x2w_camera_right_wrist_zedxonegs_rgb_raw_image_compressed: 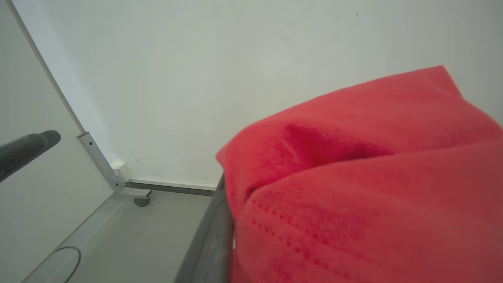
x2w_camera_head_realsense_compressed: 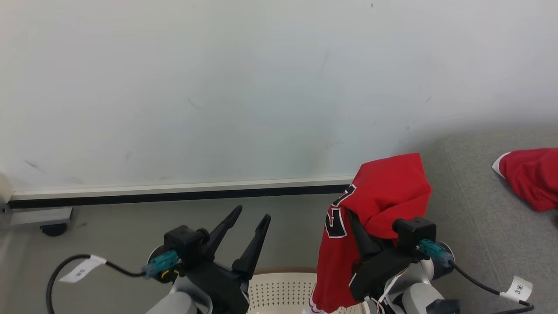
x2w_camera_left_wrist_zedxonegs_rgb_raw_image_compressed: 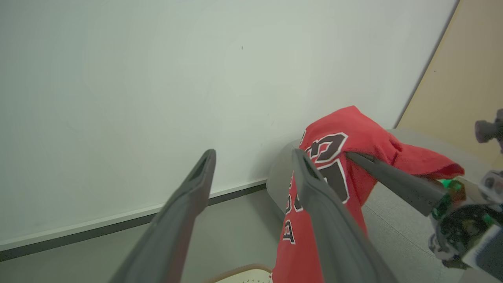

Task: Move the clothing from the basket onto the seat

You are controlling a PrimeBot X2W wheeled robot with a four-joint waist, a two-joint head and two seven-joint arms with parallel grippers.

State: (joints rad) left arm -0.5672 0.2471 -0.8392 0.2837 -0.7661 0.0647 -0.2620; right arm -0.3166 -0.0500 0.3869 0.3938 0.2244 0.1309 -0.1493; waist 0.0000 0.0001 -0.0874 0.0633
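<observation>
The clothing (x2w_camera_head_realsense_compressed: 383, 196) is held off the floor, clamped in the right tool (x2w_camera_head_realsense_compressed: 366, 231): one dark finger (x2w_camera_head_realsense_compressed: 359, 233) is seen bare against the red fabric, and the other is covered by it. The jersey is draped over the tool's top and hangs down across the right part of the basket's (x2w_camera_head_realsense_compressed: 283, 272) brown rim, just beside the left edge of the seat (x2w_camera_head_realsense_compressed: 471, 218). Black block numerals with white outlines are seen on the hanging side, and a figure like "3" can be made out in the left wrist view; the rest is folded and cannot be read. A second red garment (x2w_camera_head_realsense_compressed: 529, 179) with white trim is laid on the seat, well apart from its left edge. The left tool (x2w_camera_head_realsense_compressed: 251, 214) is held empty over the basket's left part, fingers apart. A white tag (x2w_camera_head_realsense_compressed: 518, 288) on the right cable is marked "3米"; the tag (x2w_camera_head_realsense_compressed: 81, 270) on the left cable cannot be read.
</observation>
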